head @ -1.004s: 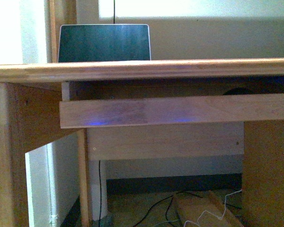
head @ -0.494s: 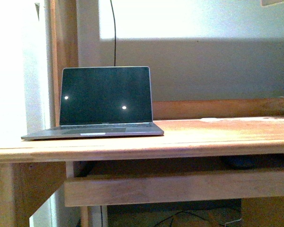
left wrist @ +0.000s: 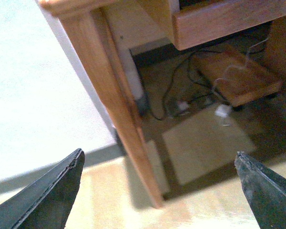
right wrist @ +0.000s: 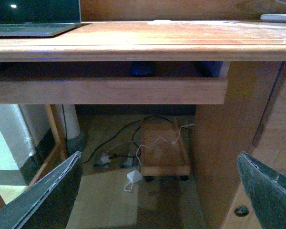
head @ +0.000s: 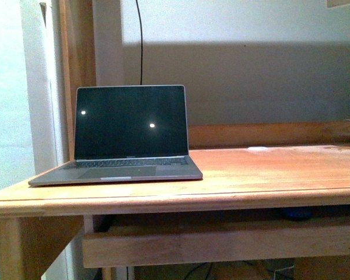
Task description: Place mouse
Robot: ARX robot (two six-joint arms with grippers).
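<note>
Beneath the desktop (right wrist: 181, 36) the mouse (right wrist: 142, 69) lies well beyond the right hand (right wrist: 158, 155).

laptop (head: 131, 137): open, screen dark, left of centre on desk | desk (head: 268, 169): wooden, glossy top across the frame | rail (head: 221, 242): wooden, low in frame under the top | cable (head: 141, 41): black, upper left, down the wall behind the laptop | board (right wrist: 165, 152): wooden, lower centre, on floor among cords
</note>
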